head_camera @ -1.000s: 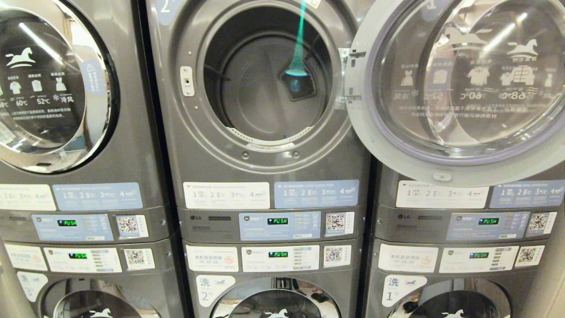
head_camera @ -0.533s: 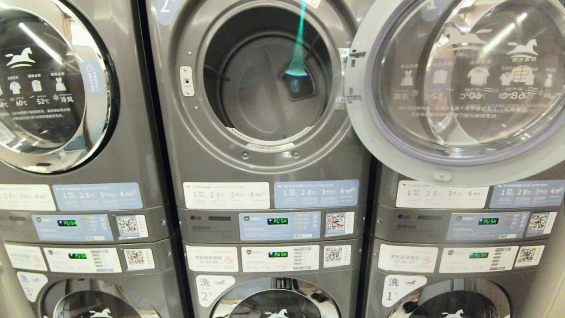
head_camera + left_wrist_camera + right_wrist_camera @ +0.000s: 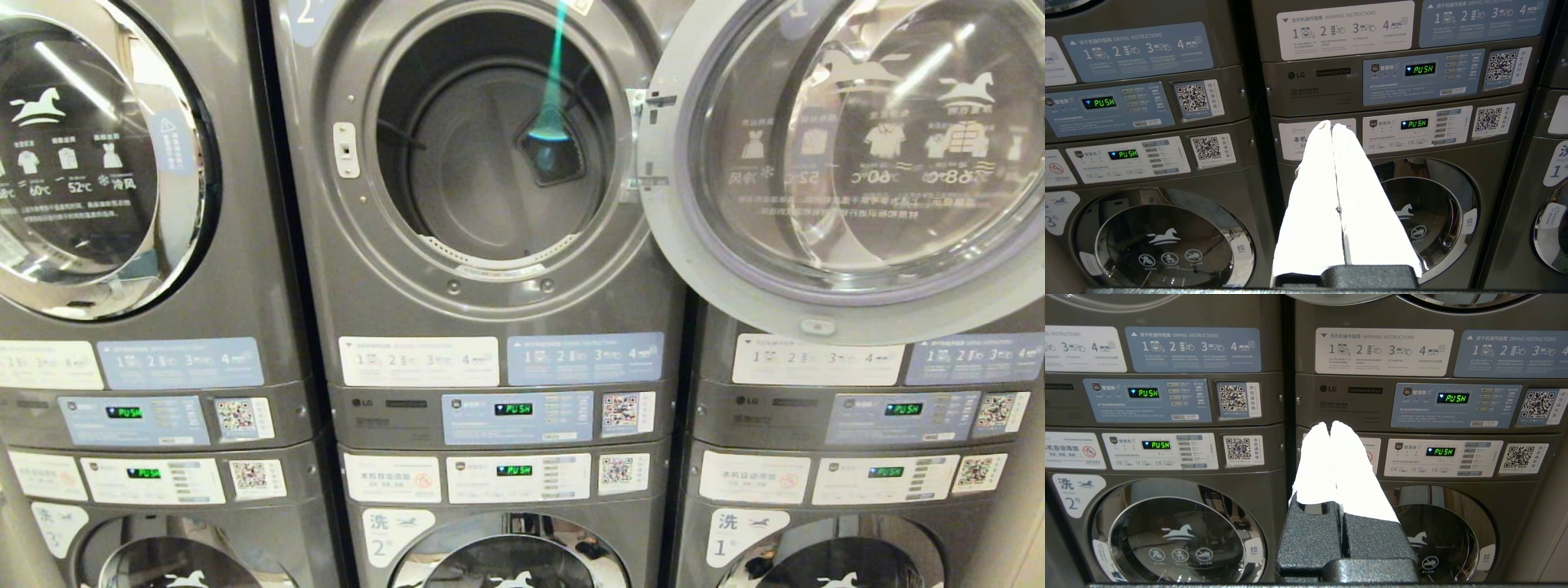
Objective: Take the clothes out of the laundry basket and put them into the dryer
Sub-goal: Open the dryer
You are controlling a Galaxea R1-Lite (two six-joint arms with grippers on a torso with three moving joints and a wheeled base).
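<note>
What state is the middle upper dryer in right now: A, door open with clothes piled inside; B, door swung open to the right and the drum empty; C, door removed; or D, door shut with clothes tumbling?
B: the dryer door hangs open at the right, and the drum shows only bare metal, no clothes.

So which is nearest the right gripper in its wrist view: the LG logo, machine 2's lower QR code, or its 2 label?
1. LG logo, straight ahead of the right gripper.
2. Lower QR code, neighbouring machine.
3. 2 label, farther along, by its door.
</note>
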